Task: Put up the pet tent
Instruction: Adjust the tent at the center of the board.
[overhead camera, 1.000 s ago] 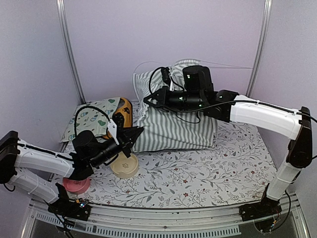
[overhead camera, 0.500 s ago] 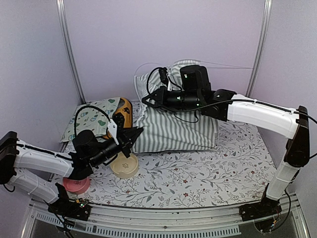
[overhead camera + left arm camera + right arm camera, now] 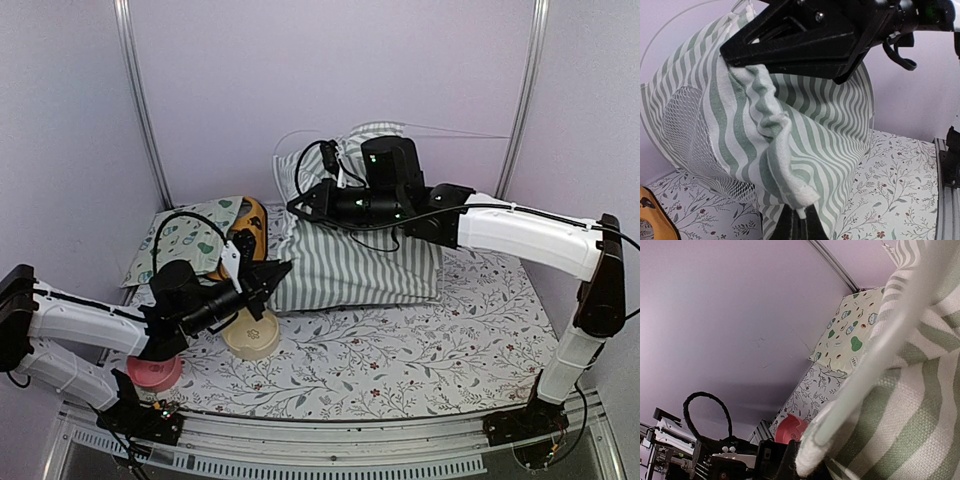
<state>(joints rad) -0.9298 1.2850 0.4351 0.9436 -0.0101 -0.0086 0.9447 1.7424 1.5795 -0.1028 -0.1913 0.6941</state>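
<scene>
The pet tent [image 3: 350,262] is a slumped heap of grey-green and white striped fabric at the middle back of the table. My right gripper [image 3: 297,206] is shut on its upper left edge and holds that edge raised. My left gripper [image 3: 281,270] is shut on the tent's lower left corner. In the left wrist view the left gripper [image 3: 802,222] pinches a bunched hem of the pet tent [image 3: 825,135] with a small white tip poking out. The right gripper [image 3: 735,54] grips the fabric above. A mesh window [image 3: 682,125] shows at the left. In the right wrist view the pet tent [image 3: 920,400] fills the right side, and the right gripper [image 3: 807,467] is mostly hidden by its hem.
A cream bowl [image 3: 252,335] sits just under my left wrist. A pink bowl [image 3: 155,372] lies at the front left. A cream mat with green shapes [image 3: 185,238] and an orange item [image 3: 251,220] lie at the back left. A thin white pole [image 3: 450,129] arcs above the tent.
My right gripper has barely moved with the tent's edge in it. The left gripper has barely moved and keeps its hold on the corner.
</scene>
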